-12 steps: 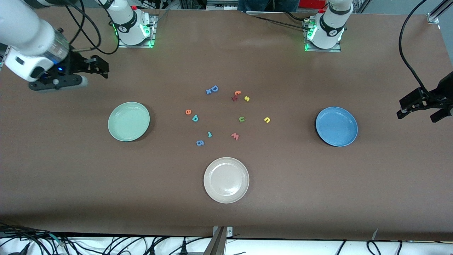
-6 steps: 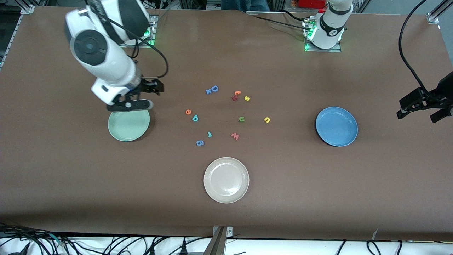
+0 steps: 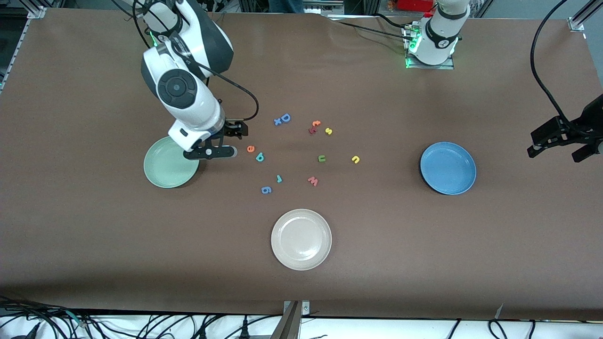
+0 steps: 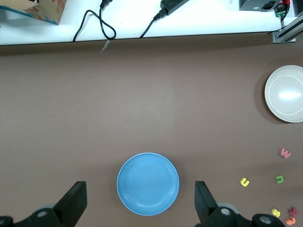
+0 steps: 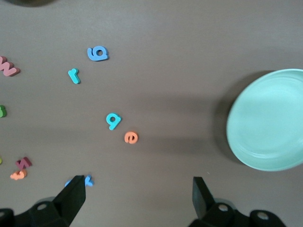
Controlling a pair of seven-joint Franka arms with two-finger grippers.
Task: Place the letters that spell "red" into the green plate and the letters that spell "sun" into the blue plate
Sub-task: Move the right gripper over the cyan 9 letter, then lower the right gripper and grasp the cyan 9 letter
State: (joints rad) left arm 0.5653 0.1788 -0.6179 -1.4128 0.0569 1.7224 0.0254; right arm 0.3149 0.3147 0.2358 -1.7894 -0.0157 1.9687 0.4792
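Orange foam letter "e" (image 3: 250, 149) lies flat beside the round mint-green plate (image 3: 162, 172); I judge it light, soft, best pinched across its edges. My right gripper (image 3: 225, 141) hovers nearby, spread empty; left gripper (image 3: 560, 146), spread, waits.

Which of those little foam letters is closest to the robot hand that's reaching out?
The orange "e". It lies just beside the right hand, next to a teal "d"; every other letter sits farther off.

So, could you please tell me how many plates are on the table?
3. The green plate lies toward the right arm's end, the blue plate toward the left arm's end, and the white plate between them, nearest the front camera. None looks hidden.
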